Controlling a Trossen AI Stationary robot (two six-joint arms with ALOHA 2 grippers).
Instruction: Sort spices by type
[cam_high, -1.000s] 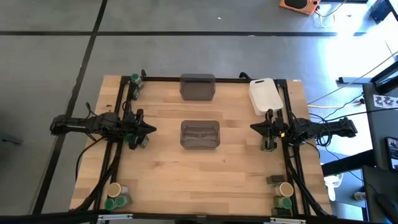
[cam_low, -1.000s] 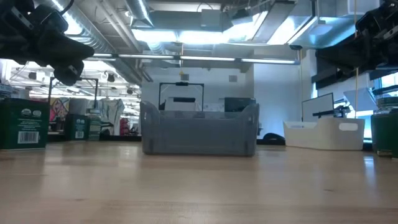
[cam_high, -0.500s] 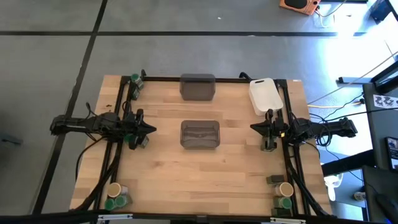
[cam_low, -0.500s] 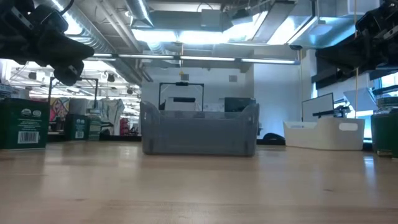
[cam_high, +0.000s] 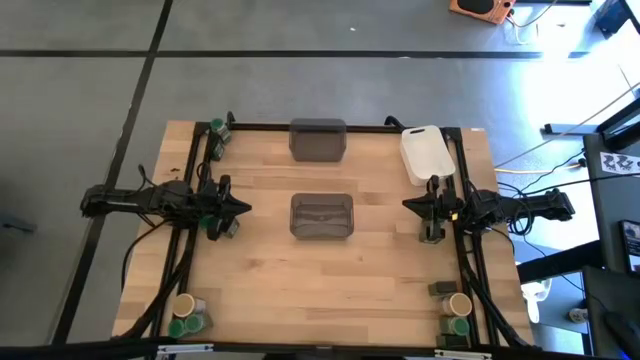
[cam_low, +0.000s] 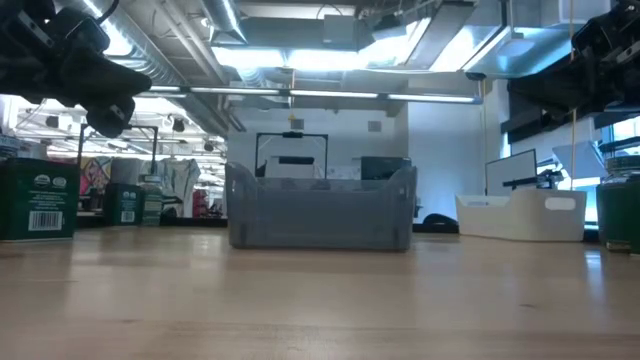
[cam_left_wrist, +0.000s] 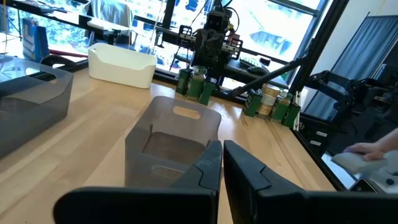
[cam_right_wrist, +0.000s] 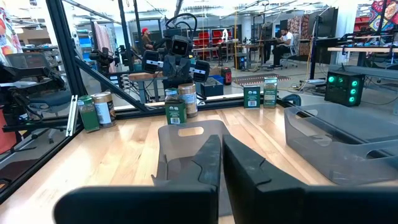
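From above, on the wood counter (cam_high: 260, 270): two grey bins (cam_high: 321, 216) and one white tray (cam_high: 422, 153) — spices (cam_high: 187, 316) clustered at the corners and edges. Left end effector (cam_high: 243, 209) and right end effector (cam_high: 407, 205) hang clenched, empty, either side of the centre bin. Low view: a green tin (cam_low: 38, 200) bears a barcode; other print unreadable. Wrist views: fingers together. Nothing has shifted since the earlier frames.

I note a grey concrete floor (cam_high: 300, 80) crossed by dark seams around the pale wood worktop (cam_high: 330, 270). Overhead run ducts and bright strip lights (cam_low: 340, 55). Beyond, I see large windows (cam_left_wrist: 267, 31), desks with seated people (cam_right_wrist: 283, 40) and a monitor (cam_low: 510, 170).
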